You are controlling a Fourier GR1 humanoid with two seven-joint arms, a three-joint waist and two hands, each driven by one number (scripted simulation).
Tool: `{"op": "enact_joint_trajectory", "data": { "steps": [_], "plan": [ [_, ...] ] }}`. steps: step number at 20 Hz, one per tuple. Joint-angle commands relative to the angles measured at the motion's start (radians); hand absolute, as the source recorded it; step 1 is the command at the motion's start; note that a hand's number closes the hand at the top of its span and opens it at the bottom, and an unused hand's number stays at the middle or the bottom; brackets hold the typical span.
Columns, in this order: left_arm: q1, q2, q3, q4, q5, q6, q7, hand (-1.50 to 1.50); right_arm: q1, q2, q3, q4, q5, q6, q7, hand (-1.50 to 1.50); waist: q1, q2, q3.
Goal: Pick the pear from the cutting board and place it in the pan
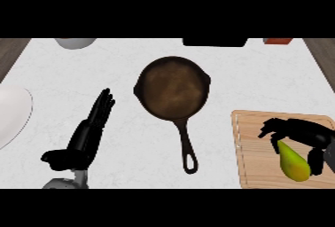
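One white counter (pixel 262 84) beneath dark pan (pixel 173 86)

Right of the pan (pixel 173 88): cutting board (pixel 252 155), with a yellow-green pear (pixel 294 165) lying on it. Right hand (pixel 302 132) over the pear's narrow end, fingers not yet closed round it. Left of the pan: left hand (pixel 90 128), fingers straight, pointing away from the near edge. Farther left, a white plate (pixel 9 115). Beyond the pan, a black object (pixel 216 42).
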Motion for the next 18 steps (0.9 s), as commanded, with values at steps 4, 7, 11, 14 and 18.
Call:
{"op": "enact_joint_trajectory", "data": {
  "steps": [4,7,11,14,18],
  "plan": [
    [-0.030,0.000,0.026,0.029,0.012,-0.005,0.016,0.00,-0.054,0.261,-0.098,-0.052,-0.080,-0.071,0.371,1.50,-0.018,-0.002,0.018],
    [-0.001,-0.004,0.003,0.038,-0.008,0.001,0.008,0.00,-0.105,0.307,-0.143,-0.047,-0.075,-0.158,0.520,1.50,-0.006,-0.026,0.009],
    [-0.006,-0.005,0.003,0.040,-0.007,0.002,0.019,0.00,-0.170,0.392,-0.178,-0.072,-0.048,-0.285,0.717,1.50,-0.008,-0.045,0.008],
    [-0.003,-0.013,-0.005,0.047,-0.005,-0.001,0.017,0.00,-0.251,0.485,-0.202,-0.113,-0.019,-0.410,0.879,1.50,-0.003,-0.053,0.007],
    [-0.009,-0.004,-0.005,0.046,-0.005,-0.011,0.018,0.00,-0.322,0.647,-0.212,-0.132,0.039,-0.584,1.117,1.50,0.011,-0.042,0.011]
  ]
}}
